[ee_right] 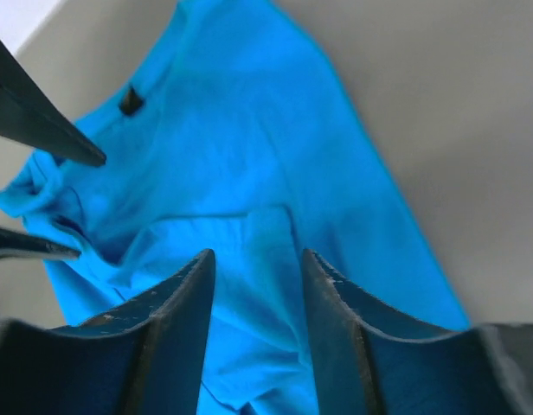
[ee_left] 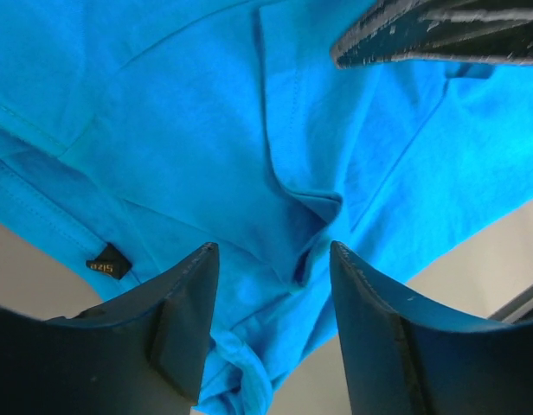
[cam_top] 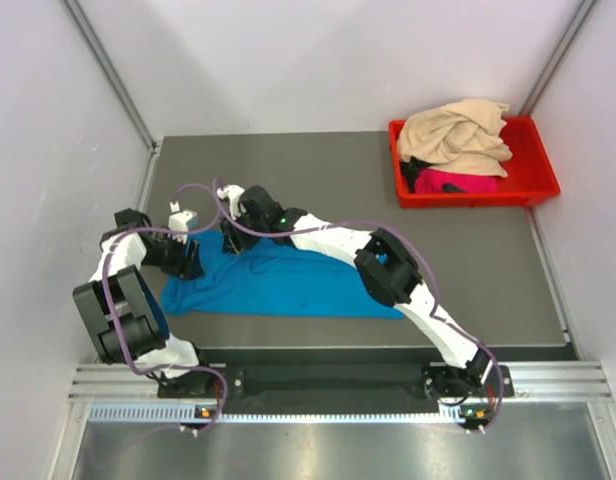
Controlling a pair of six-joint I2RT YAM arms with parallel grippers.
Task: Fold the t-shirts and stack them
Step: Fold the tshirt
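Note:
A turquoise-blue t-shirt [cam_top: 288,287] lies as a long band across the near middle of the table, with a small black size label [ee_left: 108,264] near its left end. My left gripper [cam_top: 193,264] hovers over that left end, its jaws open with rumpled blue cloth [ee_left: 275,173] below them and nothing pinched. My right gripper [cam_top: 229,246] stands just to the right of it, over the shirt's far edge, also open above the cloth [ee_right: 249,173]. A beige-tan t-shirt [cam_top: 454,133] and a magenta-pink t-shirt [cam_top: 458,182] lie bunched in the bin.
A red plastic bin [cam_top: 533,188] stands at the back right corner. Grey walls enclose the table on the left, back and right. The right arm [cam_top: 388,265] stretches diagonally over the blue shirt's right half. Bare tabletop [cam_top: 468,270] shows between shirt and bin.

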